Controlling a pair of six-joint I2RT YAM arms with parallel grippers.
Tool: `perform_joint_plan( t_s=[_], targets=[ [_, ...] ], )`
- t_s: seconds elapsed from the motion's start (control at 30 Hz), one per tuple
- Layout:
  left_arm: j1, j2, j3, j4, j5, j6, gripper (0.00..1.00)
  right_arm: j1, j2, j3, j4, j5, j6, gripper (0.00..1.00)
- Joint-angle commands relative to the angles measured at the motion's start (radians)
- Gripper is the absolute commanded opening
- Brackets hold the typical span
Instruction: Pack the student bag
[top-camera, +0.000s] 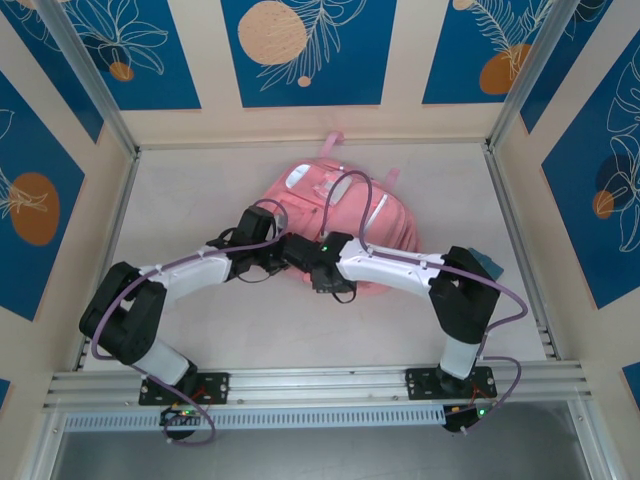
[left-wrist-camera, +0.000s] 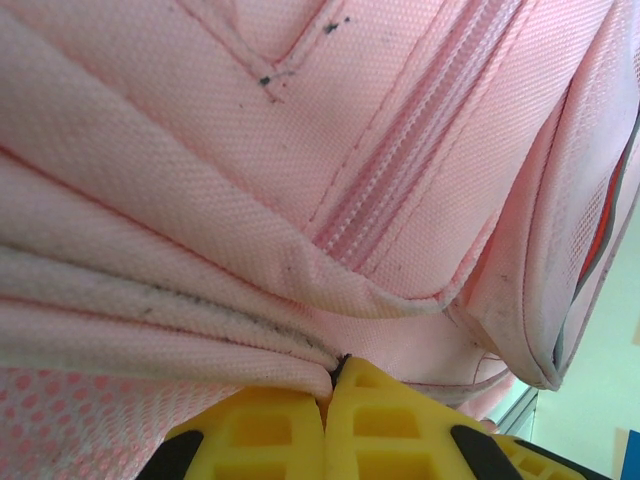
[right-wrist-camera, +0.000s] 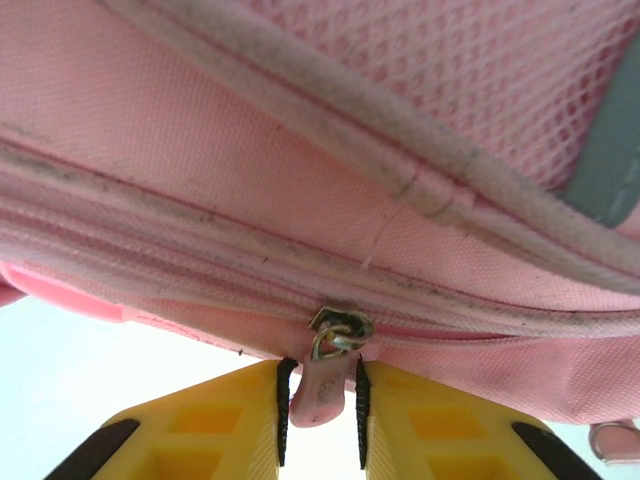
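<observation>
at the near edge of the student bag (top-camera: 345, 215) both arms meet. the right gripper (right-wrist-camera: 320, 405) has its yellow fingers part open around the zip pull (right-wrist-camera: 318, 392), a small soft pink tab that hangs from a metal slider (right-wrist-camera: 338, 328). the left gripper (left-wrist-camera: 328, 392) has its fingers pressed together, and a thin fold of the bag cloth seems to be pinched at their tips.

what can go wrong, in my judgement: the tab is short and smooth, so a pull that does not go along the zip line may let it slip out of the pads. the cloth is soft and gives way. if the left pinch loses its fold, the whole bag may slide with the slider and the zip will not run. the slider may also catch on the loose piping just beside it.

the bag is woven pink fabric with a fine grain. it has thick rounded piping with dark dirt marks, an open mesh (right-wrist-camera: 480, 70) part and a closed zip (left-wrist-camera: 420, 150) with small teeth. it lies in the middle of the pale table (top-camera: 180, 190), rounded like a shell, with its top loop toward the far wall. behind it stand blue wall panels (top-camera: 305, 50) with leaf drawings.
</observation>
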Motion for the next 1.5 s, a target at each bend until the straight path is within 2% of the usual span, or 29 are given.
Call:
perform_joint_plan(
  t_s=[0.0, 0.1, 0.3, 0.47, 0.8, 1.0, 1.13, 1.33, 1.47],
  targets=[
    [-0.023, 0.0, 0.03, -0.039, 0.035, 0.033, 0.03, 0.022, 0.017, 0.013, -0.038, 0.007, -0.005, 0.26],
    [-0.024, -0.003, 0.03, -0.042, 0.032, 0.033, 0.03, 0.024, 0.021, 0.014, -0.061, 0.022, 0.014, 0.22],
    [-0.023, -0.007, 0.03, -0.064, 0.01, 0.043, 0.03, 0.03, -0.005, 0.036, -0.122, 0.071, 0.041, 0.08],
    [-0.022, -0.012, 0.027, -0.086, -0.024, 0.051, 0.02, 0.034, -0.069, 0.008, -0.111, 0.048, 0.017, 0.0],
    [0.014, -0.019, 0.022, -0.148, -0.116, 0.102, 0.0, -0.009, -0.262, -0.198, -0.146, -0.027, 0.028, 0.0],
    [0.04, -0.036, 0.025, -0.152, -0.109, 0.11, 0.0, -0.068, -0.374, -0.311, -0.163, -0.031, 0.054, 0.0],
    [0.04, -0.041, 0.033, -0.128, -0.041, 0.117, 0.0, -0.063, -0.394, -0.284, -0.049, -0.108, -0.037, 0.0],
    [0.032, -0.063, 0.03, -0.08, 0.058, 0.122, 0.0, 0.008, -0.299, -0.16, 0.021, -0.079, -0.026, 0.4],
    [0.025, -0.073, 0.031, -0.078, 0.087, 0.125, 0.0, 0.037, -0.191, -0.08, 0.035, -0.053, 0.008, 0.45]
  ],
)
